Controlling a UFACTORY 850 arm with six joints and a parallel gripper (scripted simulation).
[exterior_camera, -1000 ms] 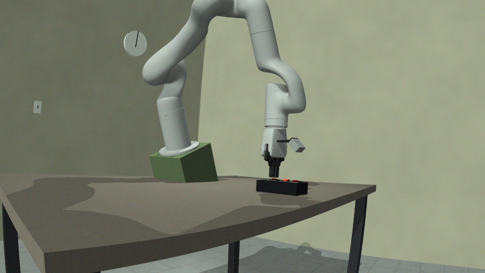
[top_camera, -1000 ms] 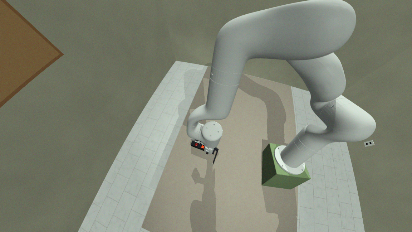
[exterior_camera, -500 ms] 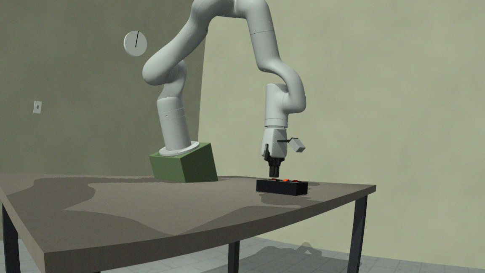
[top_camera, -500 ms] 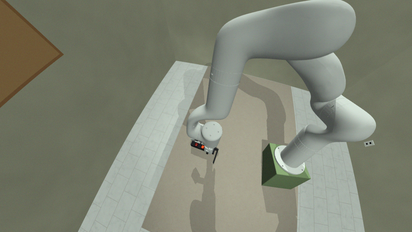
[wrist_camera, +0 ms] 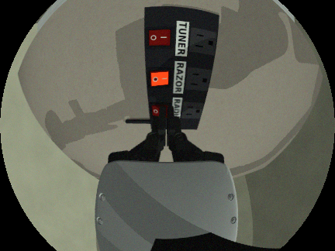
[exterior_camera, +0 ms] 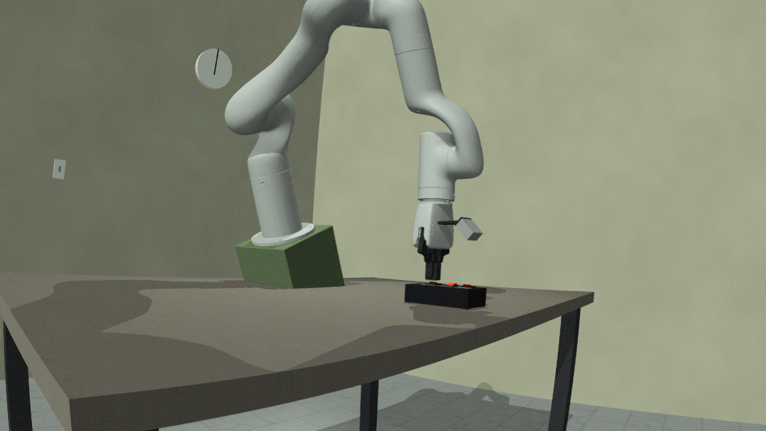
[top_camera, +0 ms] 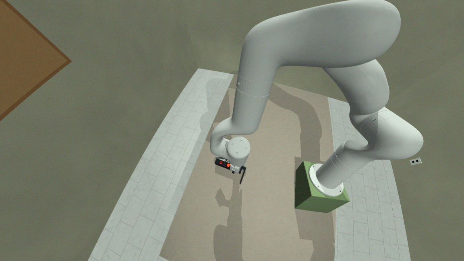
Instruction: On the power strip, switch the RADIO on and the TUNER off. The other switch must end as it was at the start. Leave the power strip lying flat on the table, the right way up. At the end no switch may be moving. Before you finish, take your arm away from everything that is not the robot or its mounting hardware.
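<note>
A black power strip (wrist_camera: 178, 67) lies flat on the table, the right way up; it also shows in the side view (exterior_camera: 445, 294) and from above (top_camera: 225, 163). It has three red rocker switches. The TUNER switch (wrist_camera: 160, 38) is dark red, at the far end. The RAZOR switch (wrist_camera: 160, 78) is lit bright orange, in the middle. The RADIO switch (wrist_camera: 158, 111) is dark, at the near end. My gripper (wrist_camera: 166, 115) is shut and empty, fingertips just above the RADIO switch's near half; in the side view my gripper (exterior_camera: 432, 274) hangs straight down over the strip's left end.
The arm's green base block (exterior_camera: 290, 257) stands on the table to the left. The strip lies near the table's right edge (exterior_camera: 578, 300). A small wrist camera box (exterior_camera: 469, 228) sticks out beside the gripper.
</note>
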